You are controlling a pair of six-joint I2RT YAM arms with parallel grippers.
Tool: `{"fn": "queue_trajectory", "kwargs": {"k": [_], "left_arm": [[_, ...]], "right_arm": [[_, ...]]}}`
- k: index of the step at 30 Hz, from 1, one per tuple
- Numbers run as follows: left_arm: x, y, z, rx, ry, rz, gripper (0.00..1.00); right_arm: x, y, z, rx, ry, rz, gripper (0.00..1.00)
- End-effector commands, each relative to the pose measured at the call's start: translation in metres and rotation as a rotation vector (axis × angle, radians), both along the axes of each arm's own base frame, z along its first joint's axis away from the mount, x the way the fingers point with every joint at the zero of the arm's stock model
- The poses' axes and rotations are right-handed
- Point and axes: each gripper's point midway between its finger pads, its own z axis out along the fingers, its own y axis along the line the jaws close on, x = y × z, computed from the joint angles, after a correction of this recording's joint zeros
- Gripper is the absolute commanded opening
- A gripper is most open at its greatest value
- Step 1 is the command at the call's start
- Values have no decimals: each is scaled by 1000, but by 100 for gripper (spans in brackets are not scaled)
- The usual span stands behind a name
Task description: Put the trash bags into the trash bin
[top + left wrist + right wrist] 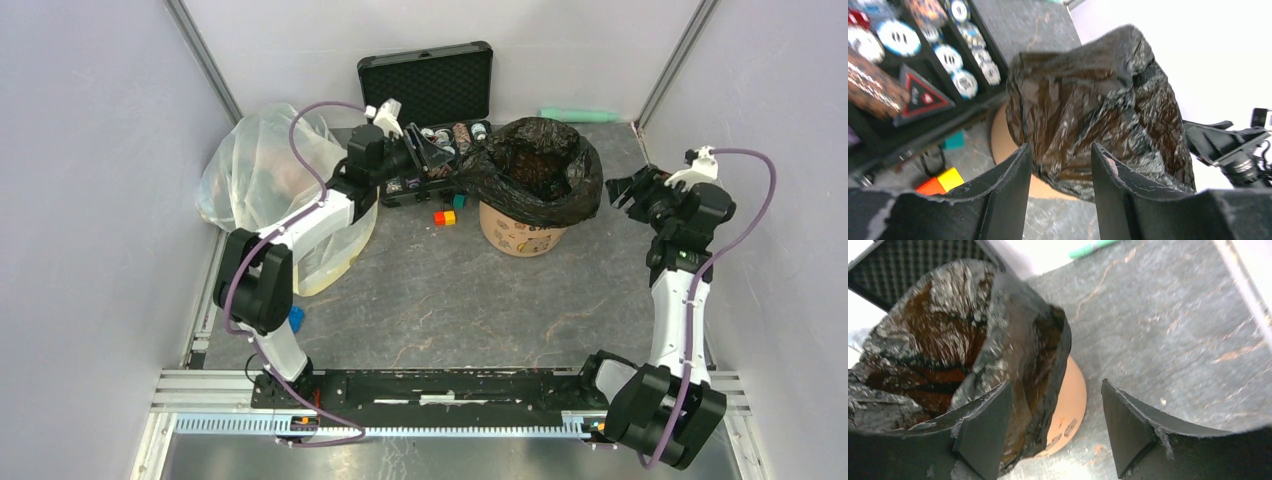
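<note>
The glossy black trash bag lies opened over the mouth of the peach-orange trash bin, with its edges hanging down the outside. My left gripper is open at the bag's left flap. In the left wrist view the bag and the bin wall show just beyond my open left gripper, with nothing between the jaws. My right gripper is open and empty just right of the bin. In the right wrist view my gripper faces the bag's rim and the bin side.
An open black foam-lined case of chips stands behind the left gripper. A big translucent bag sits at the left. Small coloured cubes lie left of the bin. A green marker lies at the back wall.
</note>
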Motion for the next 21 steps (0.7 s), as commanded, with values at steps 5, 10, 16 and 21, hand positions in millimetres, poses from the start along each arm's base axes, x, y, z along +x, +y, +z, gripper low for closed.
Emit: {"fn": "queue_trajectory", "kwargs": {"k": [5,10,16,21], "left_arm": [[-29,-31,4,-166,55,-113,51],[-24,-42,-10,-206,90,-148,47],[-19,-58,-28,-206,122,-185,40],[-16,-65,-52,-193,161,-188,39]], "right_arm": [[-11,27,-30,150,-27,84,69],[-7,37,-53,234,-4,148,63],[-3,38,-78,276,28,154,60],[-1,37,-97,287,60,149,59]]}}
